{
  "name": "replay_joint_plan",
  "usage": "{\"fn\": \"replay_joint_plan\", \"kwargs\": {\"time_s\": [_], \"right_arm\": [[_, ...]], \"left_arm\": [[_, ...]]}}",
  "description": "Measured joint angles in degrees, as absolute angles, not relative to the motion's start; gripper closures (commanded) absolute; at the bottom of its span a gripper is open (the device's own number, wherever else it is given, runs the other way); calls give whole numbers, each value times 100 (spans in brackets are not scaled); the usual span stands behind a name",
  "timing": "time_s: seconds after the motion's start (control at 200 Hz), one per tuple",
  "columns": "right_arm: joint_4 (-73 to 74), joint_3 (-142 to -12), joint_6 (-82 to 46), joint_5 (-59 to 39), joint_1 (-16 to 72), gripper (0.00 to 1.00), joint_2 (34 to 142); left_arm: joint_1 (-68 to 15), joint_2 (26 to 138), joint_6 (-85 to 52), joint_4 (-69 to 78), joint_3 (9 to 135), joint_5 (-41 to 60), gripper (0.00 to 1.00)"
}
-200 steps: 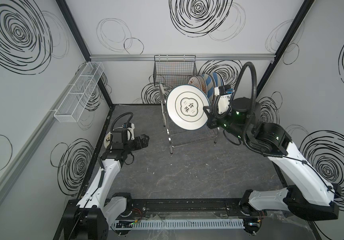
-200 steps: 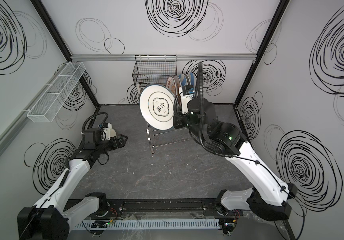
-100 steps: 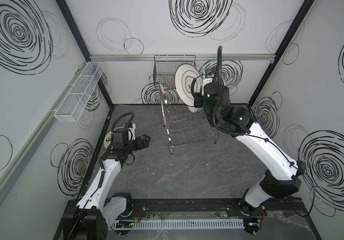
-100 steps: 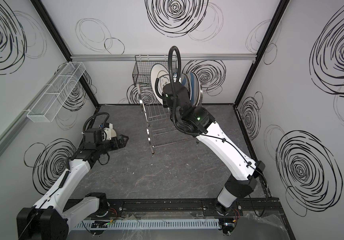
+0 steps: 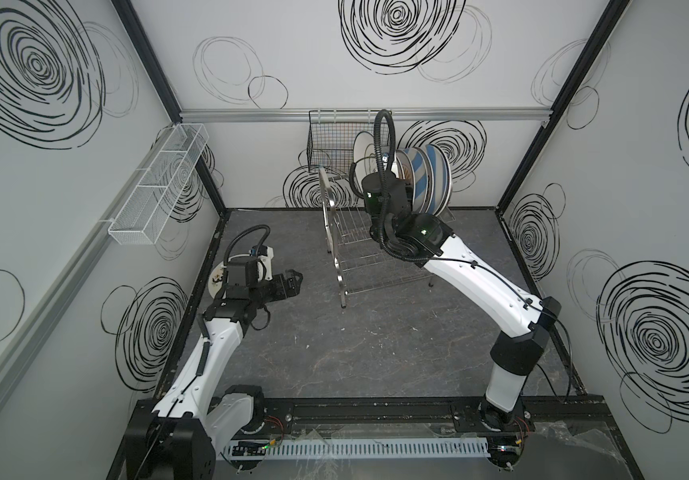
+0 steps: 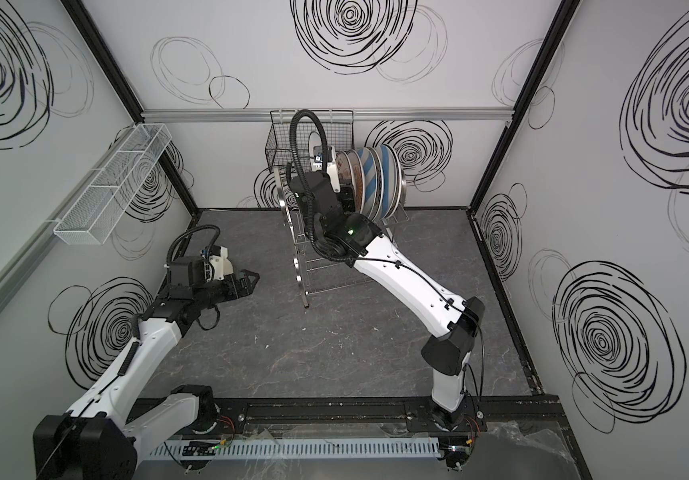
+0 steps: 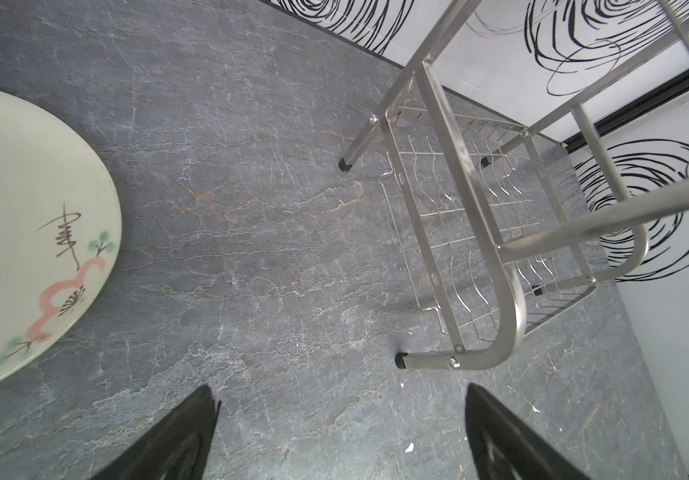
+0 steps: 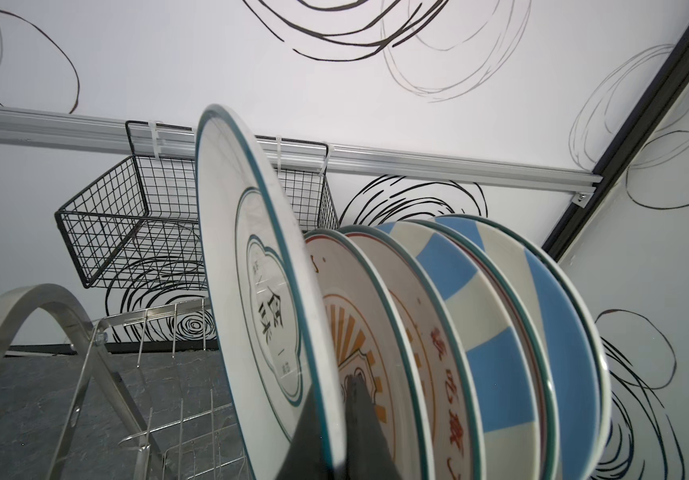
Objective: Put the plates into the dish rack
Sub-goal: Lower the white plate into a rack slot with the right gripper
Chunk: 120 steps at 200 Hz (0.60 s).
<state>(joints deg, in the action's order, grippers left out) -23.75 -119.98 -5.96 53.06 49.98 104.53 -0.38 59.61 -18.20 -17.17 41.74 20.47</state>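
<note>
Grey surface (image 5: 334, 353). Right jaws pinch green-rimmed plate (image 8: 251, 270) beside racked plates (image 8: 479, 332). Advice: align parallel, seat in dish rack (image 5: 336, 232) slot before release. Left jaws spread.

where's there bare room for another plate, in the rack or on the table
Free: the top-tier slots between the arched end frame and the green-rimmed plate in the right gripper; the visible lower tier; the table between the open left gripper and the dish rack. Crowded: the opposite end, where the racked plates stand packed.
</note>
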Motion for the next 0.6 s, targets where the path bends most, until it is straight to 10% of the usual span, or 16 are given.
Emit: {"fn": "replay_joint_plan", "kwargs": {"time_s": [0.6], "right_arm": [[-1940,-12018,-469,5660,4930,100,10807]], "left_arm": [[-123,6020,-1817,-1723,4174,2115,4]]}}
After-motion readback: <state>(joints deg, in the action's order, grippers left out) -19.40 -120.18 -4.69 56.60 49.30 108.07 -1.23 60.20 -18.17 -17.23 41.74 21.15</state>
